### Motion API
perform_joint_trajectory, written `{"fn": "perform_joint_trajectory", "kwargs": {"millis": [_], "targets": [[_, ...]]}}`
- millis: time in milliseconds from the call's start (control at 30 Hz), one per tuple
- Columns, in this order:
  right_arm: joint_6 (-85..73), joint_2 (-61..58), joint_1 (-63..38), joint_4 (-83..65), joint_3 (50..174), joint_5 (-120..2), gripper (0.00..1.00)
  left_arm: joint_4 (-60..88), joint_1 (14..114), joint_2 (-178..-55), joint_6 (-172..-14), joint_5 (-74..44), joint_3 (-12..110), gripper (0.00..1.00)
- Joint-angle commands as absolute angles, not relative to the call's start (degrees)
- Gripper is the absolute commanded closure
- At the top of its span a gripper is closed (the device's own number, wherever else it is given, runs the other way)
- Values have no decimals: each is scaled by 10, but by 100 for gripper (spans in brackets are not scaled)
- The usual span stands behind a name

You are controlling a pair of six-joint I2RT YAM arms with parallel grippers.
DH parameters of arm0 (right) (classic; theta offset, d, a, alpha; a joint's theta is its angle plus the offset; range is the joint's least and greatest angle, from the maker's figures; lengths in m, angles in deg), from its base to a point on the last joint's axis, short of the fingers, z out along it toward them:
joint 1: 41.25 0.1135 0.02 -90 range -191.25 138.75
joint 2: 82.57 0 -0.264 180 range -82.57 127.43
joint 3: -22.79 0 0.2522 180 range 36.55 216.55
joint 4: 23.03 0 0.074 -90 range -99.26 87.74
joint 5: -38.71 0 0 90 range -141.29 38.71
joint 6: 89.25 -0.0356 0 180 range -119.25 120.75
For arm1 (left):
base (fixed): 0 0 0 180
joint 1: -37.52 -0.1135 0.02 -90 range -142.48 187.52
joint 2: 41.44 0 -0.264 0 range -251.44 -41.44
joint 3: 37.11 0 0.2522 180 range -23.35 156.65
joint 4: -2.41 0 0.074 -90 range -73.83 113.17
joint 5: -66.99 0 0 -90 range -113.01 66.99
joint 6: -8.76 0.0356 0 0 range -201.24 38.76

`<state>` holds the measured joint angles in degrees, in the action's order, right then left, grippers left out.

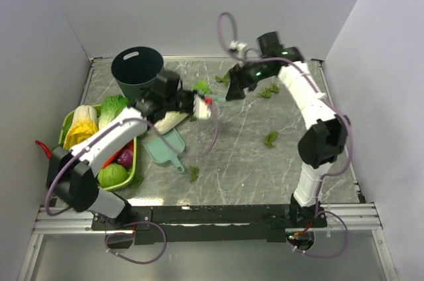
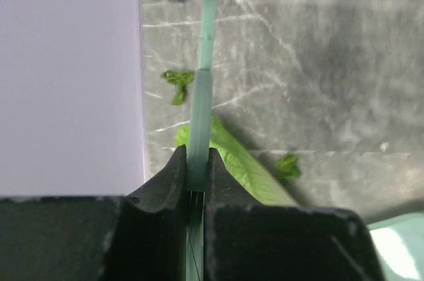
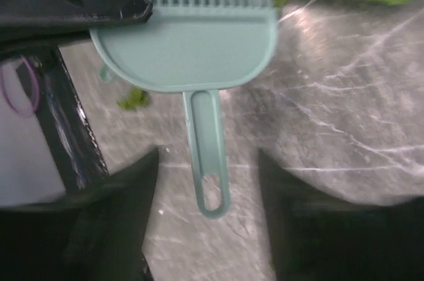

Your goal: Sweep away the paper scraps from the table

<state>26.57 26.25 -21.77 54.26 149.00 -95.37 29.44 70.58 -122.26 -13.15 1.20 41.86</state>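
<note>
Left gripper is clenched on the edge of the teal brush above the far middle of the table. Right gripper is spread wide, with the brush handle between its fingers but not touching them. Paper scraps lie scattered: several far centre and far right, one mid-right, one near centre just beside the dustpan.
</note>
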Motion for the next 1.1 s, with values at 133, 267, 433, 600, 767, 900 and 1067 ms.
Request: {"fn": "perform_joint_trajectory", "kwargs": {"millis": [133, 267, 433, 600, 767, 900, 1067], "targets": [[101, 22, -324, 144, 1303, -1050, 0, 547, 629, -1349, -396, 184, 717, 99], [106, 14, -329, 118, 1295, -1096, 0, 655, 599, -1388, -402, 246, 801, 99], [165, 37, -328, 174, 1313, -1151, 7, 826, 556, -1436, -334, 302, 907, 99], [235, 41, -307, 196, 1299, -1156, 11, 948, 526, -1490, -306, 366, 976, 99], [197, 76, -289, 146, 1299, -1145, 16, 892, 518, -1450, -319, 386, 899, 99], [209, 130, -268, 182, 1353, -1173, 21, 902, 508, -1460, -328, 425, 917, 99], [244, 181, -239, 265, 1421, -1192, 23, 947, 500, -1485, -311, 458, 949, 99]]}}
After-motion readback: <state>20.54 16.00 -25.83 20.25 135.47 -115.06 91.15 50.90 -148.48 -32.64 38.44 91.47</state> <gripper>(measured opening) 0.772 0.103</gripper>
